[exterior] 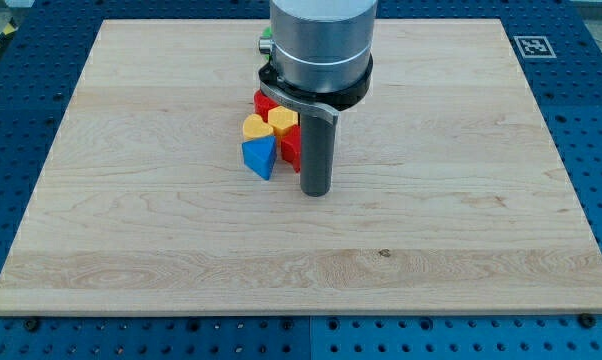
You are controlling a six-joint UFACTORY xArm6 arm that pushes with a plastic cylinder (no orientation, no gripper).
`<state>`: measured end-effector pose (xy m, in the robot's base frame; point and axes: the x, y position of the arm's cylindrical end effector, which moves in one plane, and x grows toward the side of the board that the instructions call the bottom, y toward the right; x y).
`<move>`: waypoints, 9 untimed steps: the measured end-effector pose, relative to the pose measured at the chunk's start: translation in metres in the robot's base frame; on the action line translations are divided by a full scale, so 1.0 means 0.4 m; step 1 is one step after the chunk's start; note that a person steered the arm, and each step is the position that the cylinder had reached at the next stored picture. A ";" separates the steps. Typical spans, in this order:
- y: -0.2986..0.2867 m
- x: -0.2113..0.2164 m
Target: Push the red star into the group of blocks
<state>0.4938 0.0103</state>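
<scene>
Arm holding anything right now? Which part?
Nothing held. My tip just rests on the board, right beside the red block at the cluster's right edge.

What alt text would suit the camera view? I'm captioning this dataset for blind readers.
My tip rests on a wooden board, just right of a tight cluster of blocks: a blue triangle, yellow pieces, a red block beside the rod, more red behind. A green piece peeks out behind the arm.

A pale wooden worktop (131,200) fills the view, and near its top middle sits one tight cluster of blocks. There's a blue triangular block (260,157) at the view's bottom-left of the huddle, a yellow block (254,127) and a yellow heart (283,121) touching above it. A red block (265,103) sits behind, the red star (291,146) is partly hidden beside my tip (314,191), and a green block (265,41) peeks out behind the arm.
</scene>
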 end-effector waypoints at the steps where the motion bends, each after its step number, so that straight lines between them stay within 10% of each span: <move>1: -0.002 -0.007; 9: -0.002 -0.084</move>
<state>0.4604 0.0095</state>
